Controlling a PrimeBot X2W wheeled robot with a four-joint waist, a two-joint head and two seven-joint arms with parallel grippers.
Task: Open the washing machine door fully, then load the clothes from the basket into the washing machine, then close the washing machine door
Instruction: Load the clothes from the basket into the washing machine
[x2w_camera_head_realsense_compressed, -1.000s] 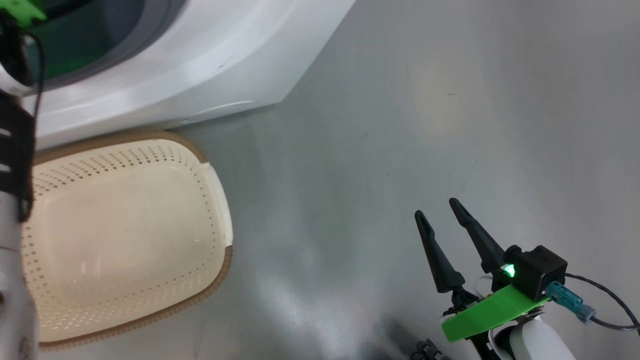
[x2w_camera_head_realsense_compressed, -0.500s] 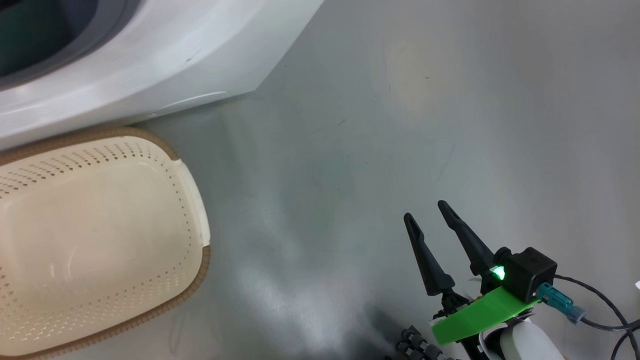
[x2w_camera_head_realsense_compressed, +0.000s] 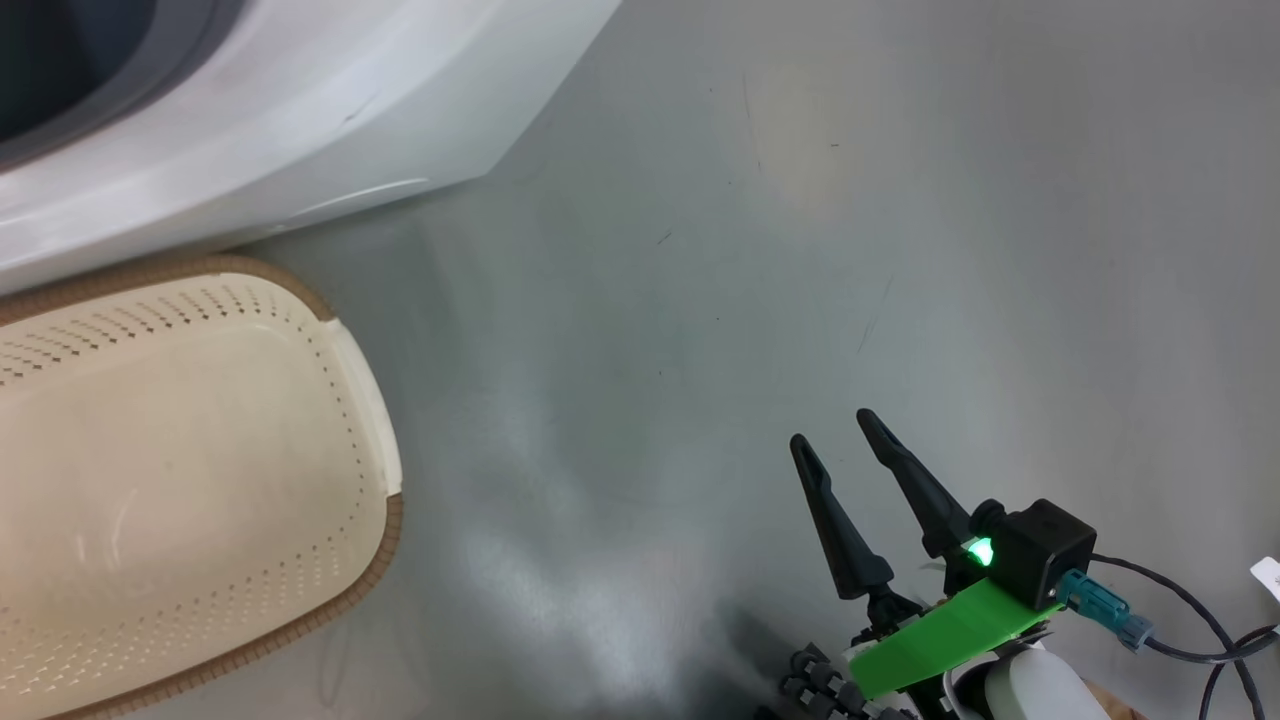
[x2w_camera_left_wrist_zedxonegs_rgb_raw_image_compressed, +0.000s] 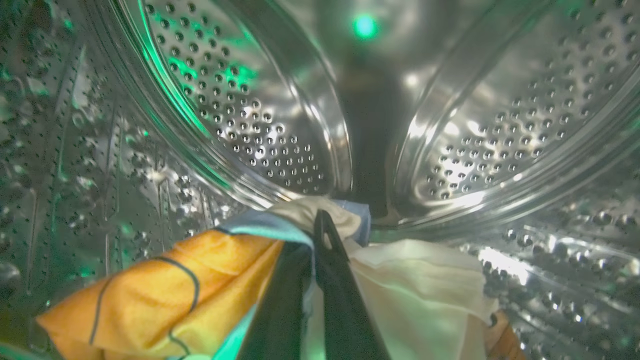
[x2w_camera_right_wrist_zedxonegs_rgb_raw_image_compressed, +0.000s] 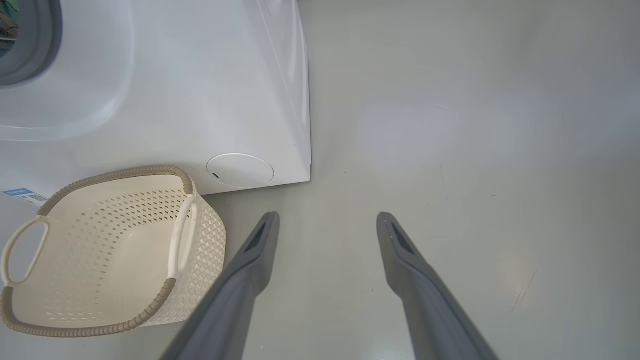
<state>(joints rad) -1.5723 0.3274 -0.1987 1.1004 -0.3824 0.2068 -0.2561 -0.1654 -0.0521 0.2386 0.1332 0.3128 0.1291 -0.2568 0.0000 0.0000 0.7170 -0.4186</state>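
Turns the head over the last second, sliding the basket (x2w_camera_head_realsense_compressed: 365, 400) and the washing machine (x2w_camera_head_realsense_compressed: 300, 120) toward the left edge of the head view: a swing of the camera, not a shift of the things. Keeps the left gripper (x2w_camera_left_wrist_zedxonegs_rgb_raw_image_compressed: 320, 225) deep inside the steel drum (x2w_camera_left_wrist_zedxonegs_rgb_raw_image_compressed: 240, 125), fingers pressed together on a fold of the clothes (x2w_camera_left_wrist_zedxonegs_rgb_raw_image_compressed: 415, 285), with orange and cream cloth bunched round them low in the drum. Holds the right gripper (x2w_camera_head_realsense_compressed: 832, 430) idle over the grey floor (x2w_camera_head_realsense_compressed: 800, 250), fingers apart with nothing between. Leaves the basket just beside the washing machine, bare cream bottom on show. Suggests loading nearly done: calls for a release in the drum, a clean withdrawal past the gasket (x2w_camera_right_wrist_zedxonegs_rgb_raw_image_compressed: 35, 60), then closing the door.
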